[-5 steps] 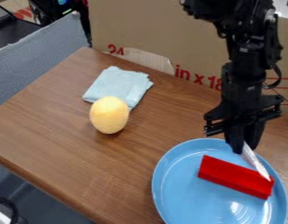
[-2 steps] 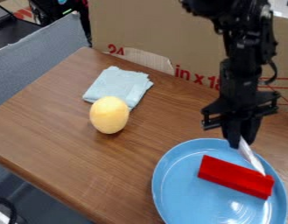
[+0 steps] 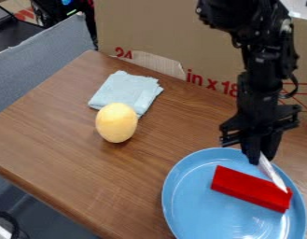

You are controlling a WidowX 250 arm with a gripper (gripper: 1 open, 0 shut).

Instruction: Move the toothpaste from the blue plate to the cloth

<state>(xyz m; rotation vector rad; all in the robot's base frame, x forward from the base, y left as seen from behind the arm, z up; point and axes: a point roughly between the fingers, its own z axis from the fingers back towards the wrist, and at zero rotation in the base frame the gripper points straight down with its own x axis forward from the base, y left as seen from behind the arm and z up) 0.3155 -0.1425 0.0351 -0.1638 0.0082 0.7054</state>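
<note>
Hovering gripper (image 3: 258, 152), pointing down over toothpaste (image 3: 272, 174) | jaws narrow, grip unclear | blue plate (image 3: 193, 201) right; cloth (image 3: 126, 91) far left

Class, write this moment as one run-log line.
gripper: over toothpaste, grasp unclear | toothpaste: between jaws, tip over red block | cloth: bare, beyond yellow ball

A brown wooden table (image 3: 49, 117) carries the cloth (image 3: 124, 91), a yellow ball (image 3: 116, 122) and the blue plate (image 3: 193, 201).
</note>
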